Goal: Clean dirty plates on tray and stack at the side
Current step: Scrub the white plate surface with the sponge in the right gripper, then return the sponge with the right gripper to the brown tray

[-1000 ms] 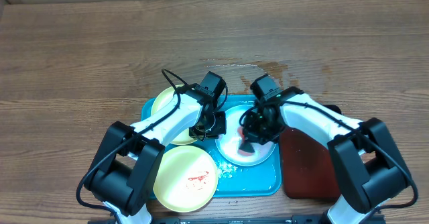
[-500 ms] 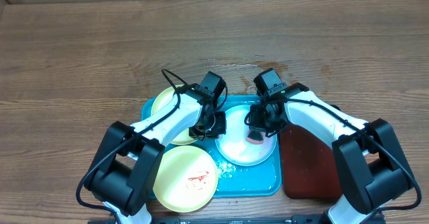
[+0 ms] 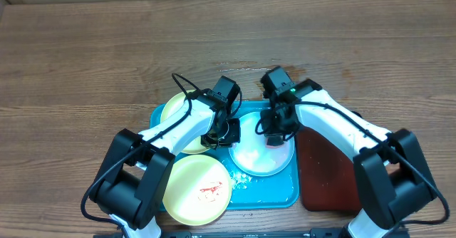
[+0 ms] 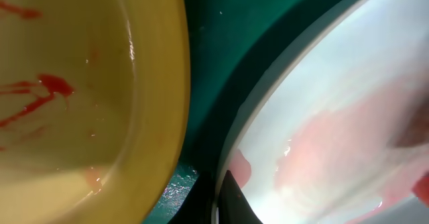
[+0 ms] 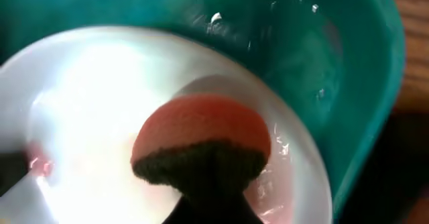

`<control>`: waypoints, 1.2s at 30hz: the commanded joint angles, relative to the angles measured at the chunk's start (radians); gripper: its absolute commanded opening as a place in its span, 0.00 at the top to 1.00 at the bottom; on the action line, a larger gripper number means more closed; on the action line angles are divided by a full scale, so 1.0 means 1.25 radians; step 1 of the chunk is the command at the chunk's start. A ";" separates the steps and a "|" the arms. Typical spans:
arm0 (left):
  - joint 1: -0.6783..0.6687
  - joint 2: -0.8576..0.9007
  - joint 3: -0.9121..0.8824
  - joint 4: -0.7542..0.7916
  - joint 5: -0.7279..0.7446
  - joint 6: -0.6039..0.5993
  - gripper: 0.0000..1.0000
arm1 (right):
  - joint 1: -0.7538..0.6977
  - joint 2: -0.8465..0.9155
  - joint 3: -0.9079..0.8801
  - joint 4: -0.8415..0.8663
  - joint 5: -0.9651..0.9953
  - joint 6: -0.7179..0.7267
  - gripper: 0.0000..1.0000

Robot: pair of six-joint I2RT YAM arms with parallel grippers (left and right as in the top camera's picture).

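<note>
The turquoise tray [image 3: 281, 189] holds three plates. The white plate [image 3: 251, 161] lies at its right middle, wet with pink smears [image 4: 335, 143] [image 5: 80, 110]. A pale yellow plate [image 3: 178, 110] lies at the back left, with red smears in the left wrist view [image 4: 80, 96]. Another yellow plate [image 3: 197, 189] with a red smear lies at the front left. My left gripper [image 3: 217, 138] [image 4: 221, 200] is shut on the white plate's left rim. My right gripper [image 3: 274, 135] is shut on a red-pink sponge [image 5: 201, 133] with a dark scrub side, pressed on the white plate's back right part.
A dark red-brown tray [image 3: 324, 177] lies right of the turquoise tray, partly under my right arm. White foam specks [image 3: 239, 184] lie on the tray floor between the plates. The brown wooden table [image 3: 85, 60] stretches behind and to both sides.
My right gripper has moved the sponge from the white plate's front middle to its back right part. The left gripper has stayed on the plate's rim.
</note>
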 commanded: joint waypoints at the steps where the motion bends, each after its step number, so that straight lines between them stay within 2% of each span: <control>1: -0.002 0.014 0.012 0.002 -0.002 0.013 0.96 | 0.030 -0.078 0.114 -0.083 0.030 -0.001 0.96; 6: -0.002 0.014 0.012 0.014 -0.002 0.013 0.95 | 0.024 -0.118 0.193 -0.251 0.109 0.139 0.96; 10: -0.002 0.014 0.017 0.020 -0.001 0.013 0.96 | -0.010 -0.136 0.200 -0.384 0.189 0.257 0.96; 15: -0.002 0.013 0.058 0.013 0.016 0.013 0.96 | -0.063 -0.136 0.179 -0.448 0.188 0.278 0.96; 18: -0.002 0.013 0.117 -0.022 0.014 0.015 0.96 | -0.083 -0.136 0.140 -0.434 0.188 0.279 0.96; 24: -0.002 0.013 0.223 -0.093 -0.009 0.022 0.96 | -0.144 -0.136 -0.030 -0.287 0.125 0.278 0.96; 28: -0.002 0.013 0.232 -0.115 -0.012 0.022 0.96 | -0.203 -0.136 -0.138 -0.190 0.096 0.278 0.96; 36: -0.002 0.013 0.232 -0.126 -0.017 0.022 0.96 | -0.301 -0.136 -0.227 -0.106 0.082 0.278 0.96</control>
